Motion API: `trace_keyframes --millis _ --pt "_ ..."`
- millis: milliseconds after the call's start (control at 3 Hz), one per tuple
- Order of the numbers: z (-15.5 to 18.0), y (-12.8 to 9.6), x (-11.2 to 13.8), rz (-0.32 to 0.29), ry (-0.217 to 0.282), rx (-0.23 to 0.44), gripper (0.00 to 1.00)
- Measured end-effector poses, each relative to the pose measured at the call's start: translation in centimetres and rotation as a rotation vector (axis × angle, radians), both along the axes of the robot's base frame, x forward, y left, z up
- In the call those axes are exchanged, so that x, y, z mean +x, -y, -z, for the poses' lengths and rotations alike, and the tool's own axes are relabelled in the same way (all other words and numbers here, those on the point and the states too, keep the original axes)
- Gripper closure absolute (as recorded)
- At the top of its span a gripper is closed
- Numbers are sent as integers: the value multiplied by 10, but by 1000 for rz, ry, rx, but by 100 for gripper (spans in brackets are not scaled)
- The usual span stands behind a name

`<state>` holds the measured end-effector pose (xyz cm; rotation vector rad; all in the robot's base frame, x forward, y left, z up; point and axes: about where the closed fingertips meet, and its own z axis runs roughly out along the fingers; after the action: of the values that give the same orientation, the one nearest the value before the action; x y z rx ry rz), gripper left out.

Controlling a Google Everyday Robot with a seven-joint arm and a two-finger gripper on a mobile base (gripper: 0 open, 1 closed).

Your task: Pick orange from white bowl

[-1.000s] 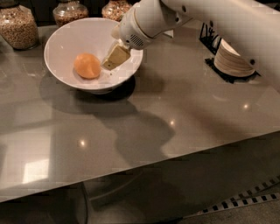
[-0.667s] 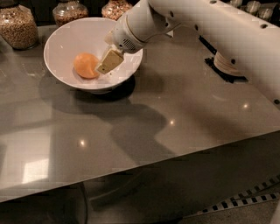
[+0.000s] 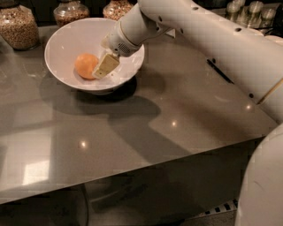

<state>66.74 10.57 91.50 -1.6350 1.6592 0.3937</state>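
The orange [image 3: 84, 65] lies inside the white bowl [image 3: 59, 37], left of the bowl's middle. The bowl stands at the back left of the grey table. My gripper [image 3: 102, 68] reaches down into the bowl from the right and sits against the orange's right side, covering a little of it. My white arm [image 3: 203, 35] stretches from the lower right across the table to the bowl.
Three glass jars of grain stand behind the bowl, at the left [image 3: 17, 26], the middle [image 3: 70, 11] and the right [image 3: 117, 8]. Small glass jars [image 3: 247, 11] are at the back right. A thin dark object [image 3: 219, 70] lies under my arm. The table's front edge [image 3: 132, 174] runs across the lower frame.
My gripper has moved left inside the bowl, from apart from the orange to against its right side. The orange and bowl have not moved.
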Motion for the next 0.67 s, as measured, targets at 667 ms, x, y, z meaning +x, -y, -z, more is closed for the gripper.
trace_keyframes --millis 667 --pt "15 -14 17 -31 -12 -21 27"
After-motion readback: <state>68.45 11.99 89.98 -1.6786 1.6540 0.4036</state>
